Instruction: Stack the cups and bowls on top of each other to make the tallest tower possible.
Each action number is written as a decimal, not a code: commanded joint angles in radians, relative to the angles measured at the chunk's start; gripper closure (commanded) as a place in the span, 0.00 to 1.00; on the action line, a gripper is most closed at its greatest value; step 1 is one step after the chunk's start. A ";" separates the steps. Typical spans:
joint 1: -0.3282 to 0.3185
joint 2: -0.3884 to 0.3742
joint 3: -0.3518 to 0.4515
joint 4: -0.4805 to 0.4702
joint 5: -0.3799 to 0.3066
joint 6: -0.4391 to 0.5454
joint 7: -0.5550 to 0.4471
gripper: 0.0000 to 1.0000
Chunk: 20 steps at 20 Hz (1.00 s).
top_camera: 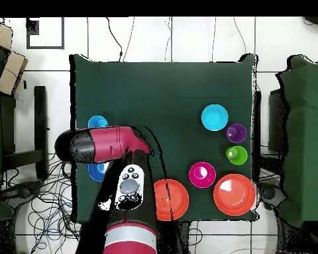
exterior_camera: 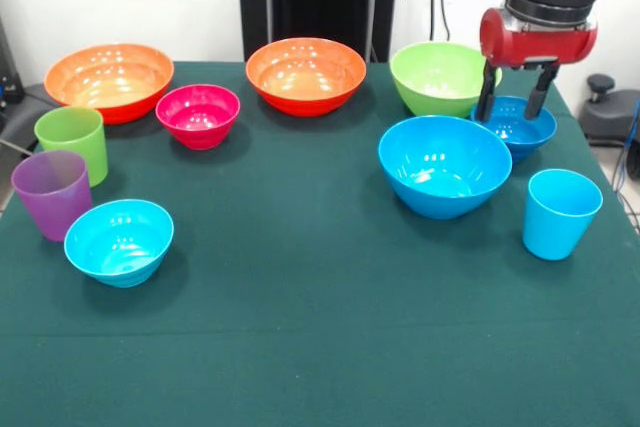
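Seven bowls and three cups stand apart on the green table [exterior_camera: 300,327], none stacked, all mouths up: two orange bowls [exterior_camera: 110,79] [exterior_camera: 305,74], lime bowl [exterior_camera: 440,77], large blue bowl [exterior_camera: 444,165], magenta bowl [exterior_camera: 198,115], cyan bowl [exterior_camera: 119,241], dark blue bowl [exterior_camera: 514,127]; green cup [exterior_camera: 73,142], purple cup [exterior_camera: 52,193], light blue cup [exterior_camera: 560,213]. The pincer [exterior_camera: 514,105] hangs open high in front of the dark blue bowl. Overhead, the arm hides that bowl and its neighbours.

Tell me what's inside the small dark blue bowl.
The gripper hangs open high in front of the small dark blue bowl. The visible inside looks empty; the floor behind the fingers is hidden.
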 commanded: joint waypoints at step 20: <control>-0.003 0.091 0.044 -0.044 0.023 -0.094 0.195 0.00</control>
